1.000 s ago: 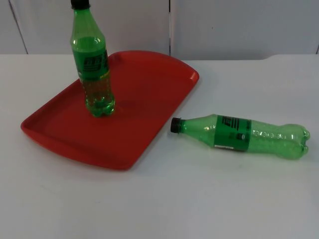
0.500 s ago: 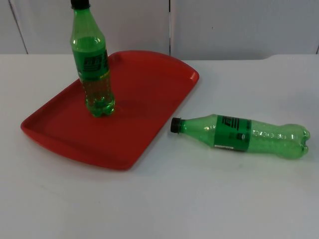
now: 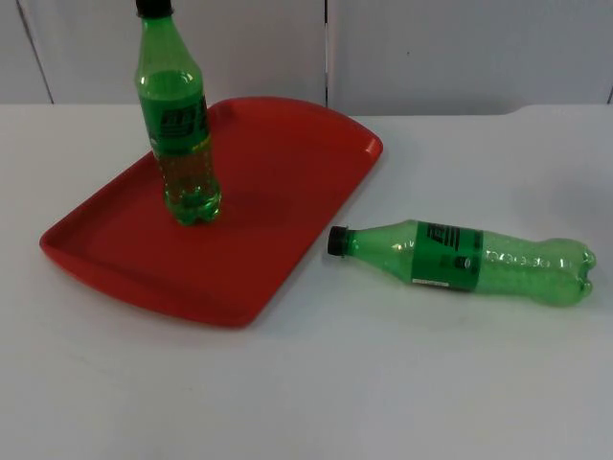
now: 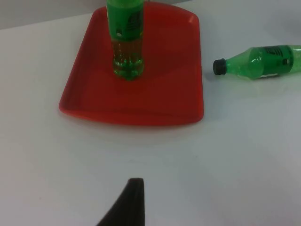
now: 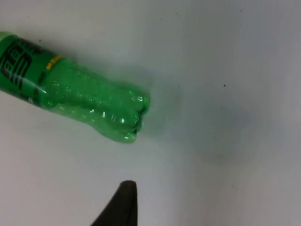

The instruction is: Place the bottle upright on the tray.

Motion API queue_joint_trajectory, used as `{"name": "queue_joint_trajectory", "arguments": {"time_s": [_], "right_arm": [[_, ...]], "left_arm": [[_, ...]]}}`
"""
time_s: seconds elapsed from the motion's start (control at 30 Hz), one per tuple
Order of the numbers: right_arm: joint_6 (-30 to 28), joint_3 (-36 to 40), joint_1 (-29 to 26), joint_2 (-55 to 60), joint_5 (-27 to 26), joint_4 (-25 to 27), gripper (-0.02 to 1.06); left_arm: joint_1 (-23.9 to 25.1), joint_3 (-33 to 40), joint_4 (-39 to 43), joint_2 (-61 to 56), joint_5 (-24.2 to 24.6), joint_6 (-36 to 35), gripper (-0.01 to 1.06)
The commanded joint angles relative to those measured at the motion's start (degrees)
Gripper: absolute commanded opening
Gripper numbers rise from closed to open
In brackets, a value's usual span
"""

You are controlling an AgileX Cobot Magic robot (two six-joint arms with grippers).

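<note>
On the red tray [image 3: 287,163] one bottle [image 3: 178,134] is standing upright; the second bottle [image 3: 469,257] is lying right of it, unplaced; I cannot tell either gripper's jaw state.

left pincer [image 4: 134,200]: one black fingertip visible, raised above the bench, holding nothing | right pincer [image 5: 123,203]: one black fingertip visible, raised above the bench, holding nothing
</note>
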Motion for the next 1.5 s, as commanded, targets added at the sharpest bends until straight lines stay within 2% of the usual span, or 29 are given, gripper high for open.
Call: {"name": "queue_joint_trajectory", "arguments": {"time_s": [0.0, 0.1, 0.23, 0.4, 0.47, 0.6, 0.8, 1.0, 1.17, 1.33, 1.47], "right_arm": [[-3.1, -2.1, -0.1, 2.6, -0.4, 2.3, 1.05], [-7.5, -5.8, -0.1, 7.2, -0.2, 8.1, 1.05], [-11.0, -10.1, 0.2, 11.8, 0.6, 12.0, 1.05], [-15.7, -16.4, 5.2, 18.6, 2.5, 10.4, 1.03], [-16.2, -16.9, 5.9, 19.3, 2.5, 10.2, 1.03], [-21.1, -20.9, 11.7, 24.5, 2.4, 9.0, 1.03], [-25.4, -23.9, 15.9, 28.8, 2.5, 8.2, 1.03], [-32.6, -27.8, 21.1, 34.6, 2.4, 7.7, 1.03], [-33.1, -31.4, 23.7, 38.7, 3.1, 2.8, 1.03], [-33.7, -34.9, 23.8, 42.4, 6.2, 1.9, 1.03], [-33.7, -34.9, 23.8, 44.1, 6.1, 0.8, 1.03]], "left_arm": [[-0.4, 0.3, -0.4, -0.2, 0.1, -0.3, 1.05], [-0.4, 0.3, -0.4, -0.2, 0.1, -0.3, 1.05], [-0.4, 0.3, -0.4, -0.2, 0.1, -0.3, 1.05], [-0.4, 0.3, -0.4, -0.2, 0.1, -0.3, 1.05], [-0.4, 0.3, -0.4, -0.2, 0.1, -0.3, 1.05], [-0.4, 0.3, -0.4, -0.2, 0.1, -0.3, 1.05], [-0.4, 0.3, -0.4, -0.2, 0.1, -0.3, 1.05], [-0.4, 0.3, -0.4, -0.2, 0.1, -0.3, 1.05], [-0.4, 0.3, -0.4, -0.2, 0.1, -0.3, 1.05], [-0.4, 0.3, -0.4, -0.2, 0.1, -0.3, 1.05], [-0.4, 0.3, -0.4, -0.2, 0.1, -0.3, 1.05]]}}
